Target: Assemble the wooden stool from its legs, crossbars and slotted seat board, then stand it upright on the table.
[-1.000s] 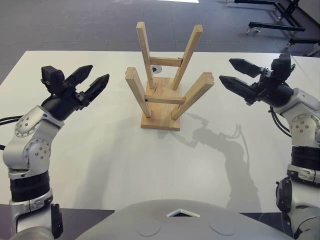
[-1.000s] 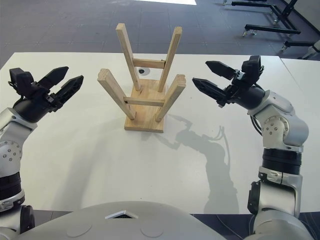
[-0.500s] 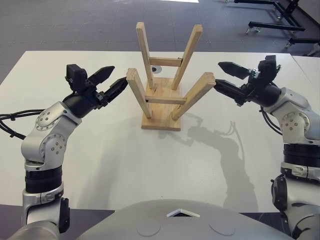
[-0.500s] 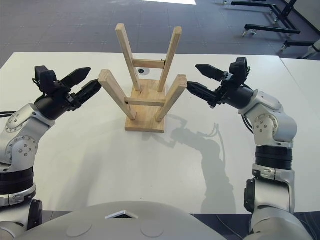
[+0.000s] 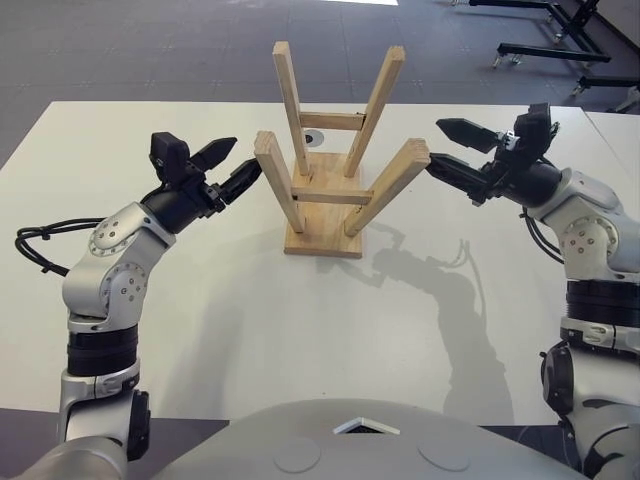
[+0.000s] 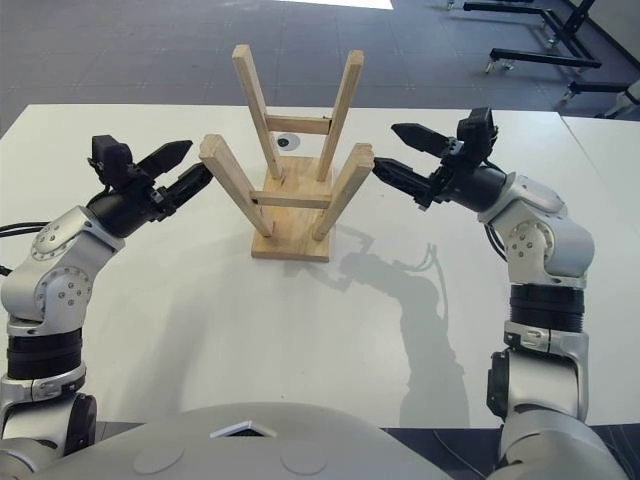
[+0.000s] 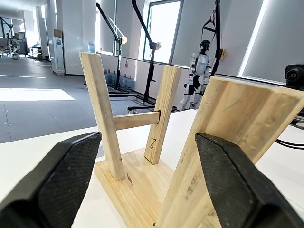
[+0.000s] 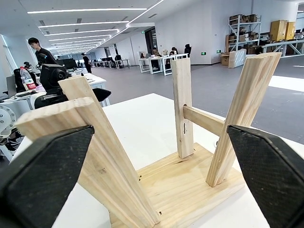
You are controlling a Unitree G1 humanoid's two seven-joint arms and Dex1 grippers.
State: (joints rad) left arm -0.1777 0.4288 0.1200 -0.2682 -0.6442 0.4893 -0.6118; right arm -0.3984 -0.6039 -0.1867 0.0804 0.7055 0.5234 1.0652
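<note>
The wooden stool [image 5: 322,190] stands upside down on the white table [image 5: 250,330], with its seat board [image 5: 325,238] flat on the tabletop and its legs and crossbars pointing up. My left gripper [image 5: 246,154] is open, and its lower fingertip is close against the top of the near-left leg [image 5: 266,150]. That leg [image 7: 228,128] shows beside one finger pad [image 7: 232,190] in the left wrist view. My right gripper [image 5: 436,144] is open at the top of the near-right leg [image 5: 410,160]. This leg [image 8: 95,152] rises just in front of the right gripper's fingers [image 8: 42,180].
A small round mark [image 5: 310,138] lies on the table behind the stool. Black metal frames [image 5: 545,50] stand on the floor at the back right. A black cable [image 5: 40,245] loops off my left arm. Bare tabletop spreads in front of the stool.
Both arms have swung inward from the table's sides, bringing the open grippers up to the tops of the two near legs. The stool has stayed in place.
</note>
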